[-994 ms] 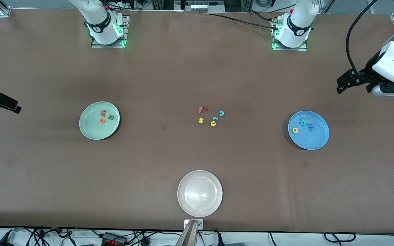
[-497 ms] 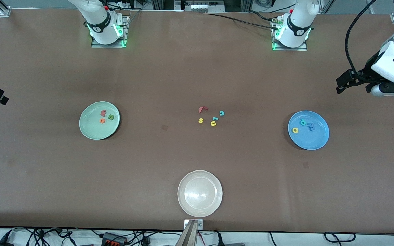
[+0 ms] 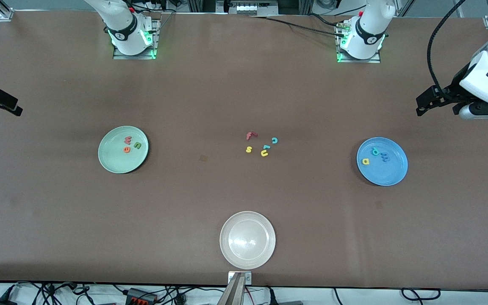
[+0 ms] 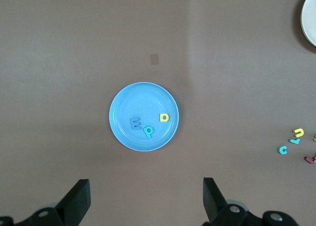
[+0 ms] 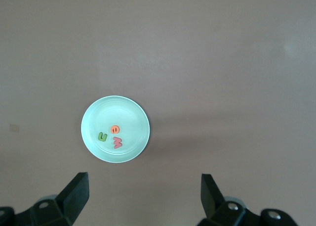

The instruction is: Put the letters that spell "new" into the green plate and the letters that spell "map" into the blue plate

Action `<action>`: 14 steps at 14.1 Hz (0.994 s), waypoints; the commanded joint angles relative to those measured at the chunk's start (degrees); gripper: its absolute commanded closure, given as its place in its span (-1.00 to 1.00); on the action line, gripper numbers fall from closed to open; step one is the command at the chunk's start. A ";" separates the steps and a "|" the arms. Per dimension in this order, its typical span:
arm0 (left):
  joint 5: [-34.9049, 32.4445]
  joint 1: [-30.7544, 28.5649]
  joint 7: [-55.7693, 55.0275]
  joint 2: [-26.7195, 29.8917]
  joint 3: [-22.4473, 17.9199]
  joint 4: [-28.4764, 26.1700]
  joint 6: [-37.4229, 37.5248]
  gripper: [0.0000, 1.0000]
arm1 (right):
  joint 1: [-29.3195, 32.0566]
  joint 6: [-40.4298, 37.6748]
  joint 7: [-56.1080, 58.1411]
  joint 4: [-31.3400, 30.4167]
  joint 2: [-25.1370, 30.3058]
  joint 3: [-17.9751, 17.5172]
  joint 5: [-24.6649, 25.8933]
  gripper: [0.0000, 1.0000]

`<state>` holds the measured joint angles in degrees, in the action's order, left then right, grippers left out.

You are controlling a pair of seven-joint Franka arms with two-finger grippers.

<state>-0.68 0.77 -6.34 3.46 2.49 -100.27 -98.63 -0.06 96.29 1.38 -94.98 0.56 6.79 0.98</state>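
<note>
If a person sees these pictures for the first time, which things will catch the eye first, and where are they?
The bright blue plate toward the left arm's end holds a blue m, yellow a and teal p. The mint-green plate toward the right arm's end holds a green n, orange e and pinkish-red w. Between them lies a small cluster of leftover letters, and an empty cream-white plate sits nearest the front camera.
</note>
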 commanded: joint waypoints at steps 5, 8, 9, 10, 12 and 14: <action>1.03 0.11 0.01 0.67 0.06 0.43 1.07 -1.00 | 1.03 2.06 0.72 -10.91 8.57 -0.99 0.16 -1.00; 1.03 0.11 -0.08 0.67 0.41 0.52 1.07 -1.00 | 0.94 1.36 1.08 -10.93 9.11 -0.99 0.43 -1.00; 1.03 0.11 -0.16 0.67 0.67 0.43 1.07 -1.00 | 0.94 1.36 1.08 -10.75 9.11 -1.08 0.52 -1.00; 1.03 0.11 -0.25 0.67 0.76 0.43 1.07 -1.00 | 0.85 1.36 1.08 -10.75 9.11 -1.08 0.52 -1.00; 1.03 0.11 -0.43 0.67 0.76 0.52 1.07 -1.00 | 0.85 1.89 1.08 -10.75 8.93 -1.08 0.69 -1.00; 1.03 0.11 -0.34 0.67 0.76 0.52 1.07 -1.00 | 0.85 1.71 0.99 -10.92 8.93 -1.08 0.69 -1.00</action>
<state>-0.68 0.79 -6.34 3.46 3.19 -100.25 -98.63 -0.06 97.22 1.68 -104.46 8.36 6.62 1.00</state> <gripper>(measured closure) 0.000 0.000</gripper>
